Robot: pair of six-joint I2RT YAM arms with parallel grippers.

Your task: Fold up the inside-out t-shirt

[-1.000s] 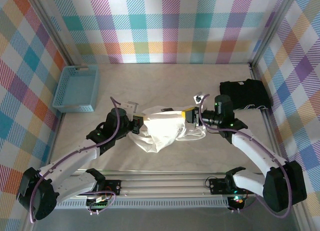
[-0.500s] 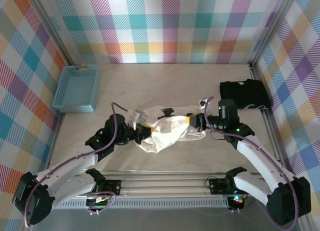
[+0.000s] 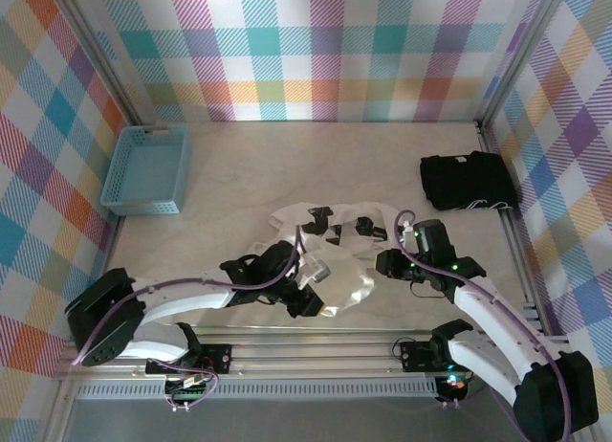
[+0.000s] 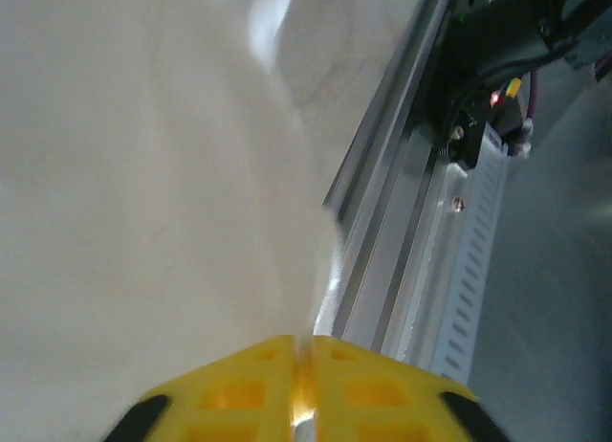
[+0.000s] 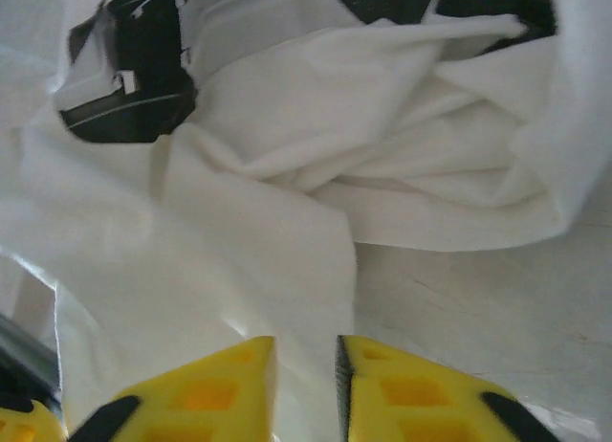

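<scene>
1. An aluminium rail (image 3: 316, 351) ran along the near edge of the table (image 3: 239, 165).
2. Just beyond it, the left gripper (image 3: 308, 303) lay at the near hem of the inside-out t-shirt (image 3: 349, 287). In the left wrist view its yellow fingers (image 4: 249, 380) were nearly together, with only a thin slit between them. Whether they pinched any fabric could not be told.
3. The right gripper (image 3: 382, 263) sat at the shirt's right edge. Its fingers (image 5: 402, 380) stood slightly apart, and white cloth showed through the gap.
4. The shirt lay crumpled in the middle of the table, between the two arms, with dark patches (image 5: 134, 69) along its far side.
5. Further back, a blue basket (image 3: 148, 169) sat at the left and a black folded garment (image 3: 466, 181) at the right, both well apart from the shirt.
</scene>
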